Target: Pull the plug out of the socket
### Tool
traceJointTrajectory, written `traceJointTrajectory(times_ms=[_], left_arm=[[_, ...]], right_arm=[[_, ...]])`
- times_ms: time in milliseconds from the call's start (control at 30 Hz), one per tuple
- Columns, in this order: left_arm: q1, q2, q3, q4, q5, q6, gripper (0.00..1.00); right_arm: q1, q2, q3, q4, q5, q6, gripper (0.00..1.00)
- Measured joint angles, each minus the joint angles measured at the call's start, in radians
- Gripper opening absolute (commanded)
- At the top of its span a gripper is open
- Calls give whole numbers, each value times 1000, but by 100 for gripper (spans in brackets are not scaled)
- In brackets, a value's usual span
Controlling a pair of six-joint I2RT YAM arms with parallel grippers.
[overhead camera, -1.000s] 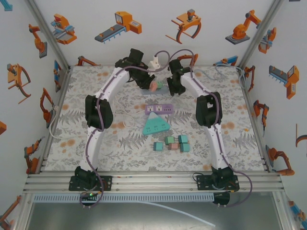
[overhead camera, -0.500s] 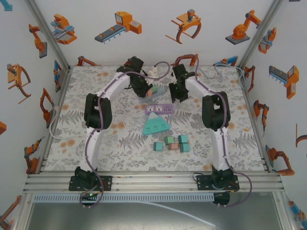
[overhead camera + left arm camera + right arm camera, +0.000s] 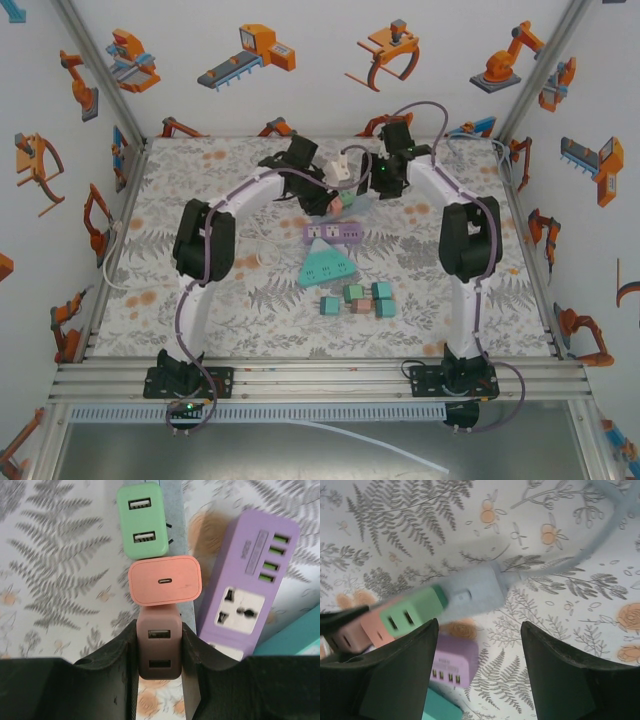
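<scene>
**Q:** What was the state of the left end effector (image 3: 159, 630)?

**A:** It was closed on the brown plug (image 3: 159, 652). One finger (image 3: 117, 675) pressed each side of the plug body, leaving the plug's two USB ports exposed between them.

**Q:** Where was the brown plug?

**A:** It was seated on the grey strip (image 3: 177, 505), at the end of a row of three. The pink plug (image 3: 165, 580) touched it on the far side, and the green plug (image 3: 143, 520) came after that. From where I stood, the row sat between the two arms, toward the far middle of the tabletop (image 3: 60, 555). I could not tell whether the grey strip rested on the tabletop or hung above it.

**Q:** And the right end effector (image 3: 477, 635)?

**A:** It was partly open and gripped nothing. Its fingers (image 3: 400, 680) stood well apart, with the cable end of the grey strip just beyond them. The right wrist view was blurred there. The cable (image 3: 600, 540) ran off from that end.

**Q:** What was on the tabletop?

**A:**
1. The purple strip (image 3: 250, 570) lay just beside the grey strip, on its near side.
2. The teal strip (image 3: 326, 265) lay nearer the arm bases, just beside the purple one.
3. The blocks (image 3: 360, 298) were clustered nearer again, apart from both end effectors.
</scene>
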Motion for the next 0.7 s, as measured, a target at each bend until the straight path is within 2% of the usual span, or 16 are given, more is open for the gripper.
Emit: traceJointTrajectory(times_ms=[167, 467, 700], left_arm=[[-36, 0, 0, 2, 27, 7, 0], [-29, 0, 13, 13, 30, 8, 0], [-25, 0, 29, 19, 13, 4, 0]], right_arm=[[-8, 17, -5, -1, 32, 1, 61], [-8, 47, -51, 8, 110, 0, 55], [-7, 46, -90, 70, 131, 1, 54]])
